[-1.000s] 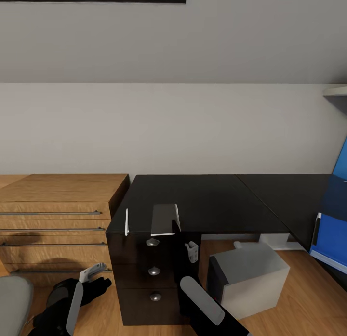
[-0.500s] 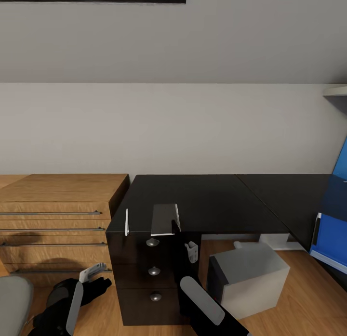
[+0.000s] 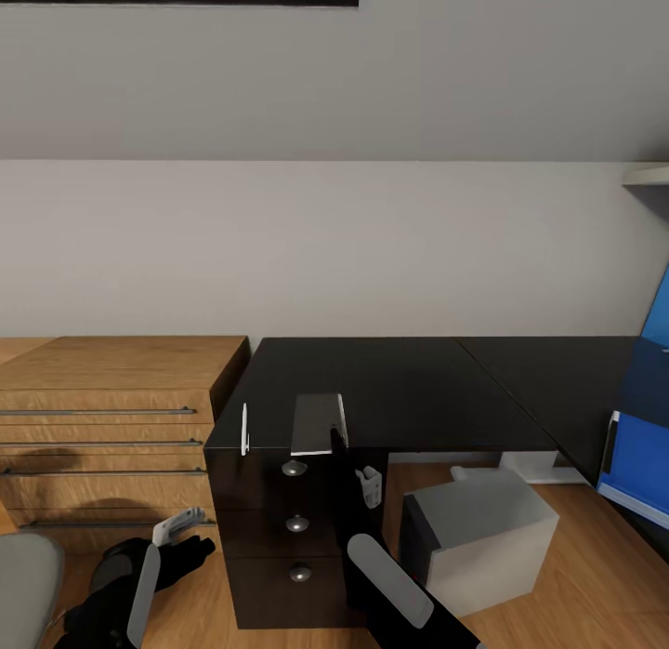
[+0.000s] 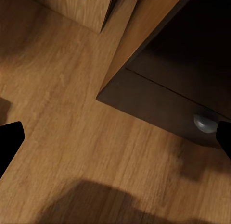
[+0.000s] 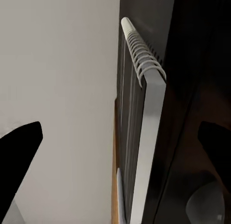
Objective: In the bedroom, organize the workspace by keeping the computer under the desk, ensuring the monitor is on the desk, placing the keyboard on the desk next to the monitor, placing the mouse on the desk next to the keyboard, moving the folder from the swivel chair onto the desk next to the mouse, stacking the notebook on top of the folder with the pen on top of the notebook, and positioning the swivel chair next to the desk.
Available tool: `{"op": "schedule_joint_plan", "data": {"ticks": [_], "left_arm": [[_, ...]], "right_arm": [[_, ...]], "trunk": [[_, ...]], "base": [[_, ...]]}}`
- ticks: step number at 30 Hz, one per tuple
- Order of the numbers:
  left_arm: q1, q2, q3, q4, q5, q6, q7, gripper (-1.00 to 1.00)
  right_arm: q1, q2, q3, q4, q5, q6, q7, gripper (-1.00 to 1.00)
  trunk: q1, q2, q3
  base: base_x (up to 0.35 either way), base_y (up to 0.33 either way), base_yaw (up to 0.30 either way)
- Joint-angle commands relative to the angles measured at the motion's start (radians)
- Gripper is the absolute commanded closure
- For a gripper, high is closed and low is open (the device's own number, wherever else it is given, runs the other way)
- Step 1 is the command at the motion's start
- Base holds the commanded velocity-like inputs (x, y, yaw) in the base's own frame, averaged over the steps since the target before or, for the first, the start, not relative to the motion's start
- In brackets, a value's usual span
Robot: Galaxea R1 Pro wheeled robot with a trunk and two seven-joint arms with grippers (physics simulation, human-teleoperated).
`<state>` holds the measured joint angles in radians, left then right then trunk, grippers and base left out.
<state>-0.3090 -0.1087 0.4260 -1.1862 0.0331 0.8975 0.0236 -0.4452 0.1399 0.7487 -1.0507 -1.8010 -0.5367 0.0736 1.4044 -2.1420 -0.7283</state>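
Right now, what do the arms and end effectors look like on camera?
Both arms are matte black with light-grey oblong cover panels. The left end effector has black housing and a pale grey finger. In the wrist views the fingertips show as flat black silhouettes. No cables or markings visible.

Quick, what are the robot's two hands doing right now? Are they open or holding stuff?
Left gripper: open, fingers wide apart, holding nothing, over the wood floor.
Right gripper: open, fingers apart, holding nothing, close below the notebook at the desk edge.
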Motion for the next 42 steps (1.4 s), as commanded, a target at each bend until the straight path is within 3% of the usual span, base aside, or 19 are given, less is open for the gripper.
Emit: {"op": "schedule_joint_plan", "data": {"ticks": [1, 35, 42], "left_arm": [[-0.001, -0.001, 0.002, -0.001, 0.004, 0.004, 0.002, -1.00], [-0.001, 0.000, 0.002, -0.001, 0.004, 0.004, 0.002, -1.00], [-0.001, 0.000, 0.002, -0.001, 0.004, 0.004, 0.002, -1.00]], "right_arm": [[-0.001, 0.000, 0.003, 0.000, -0.011, -0.006, 0.007, 1.00], [-0.001, -0.002, 0.003, 0.000, -0.010, -0.008, 0.011, 1.00], [-0.001, -0.002, 0.003, 0.000, -0.010, -0.009, 0.011, 1.00]], "trunk": [[0.000, -0.001, -0.001], [0.000, -0.001, -0.001], [-0.027, 0.048, 0.021]], "base": [[0.000, 0.000, 0.000], [0.000, 0.000, 0.000], [0.000, 0.000, 0.000]]}}
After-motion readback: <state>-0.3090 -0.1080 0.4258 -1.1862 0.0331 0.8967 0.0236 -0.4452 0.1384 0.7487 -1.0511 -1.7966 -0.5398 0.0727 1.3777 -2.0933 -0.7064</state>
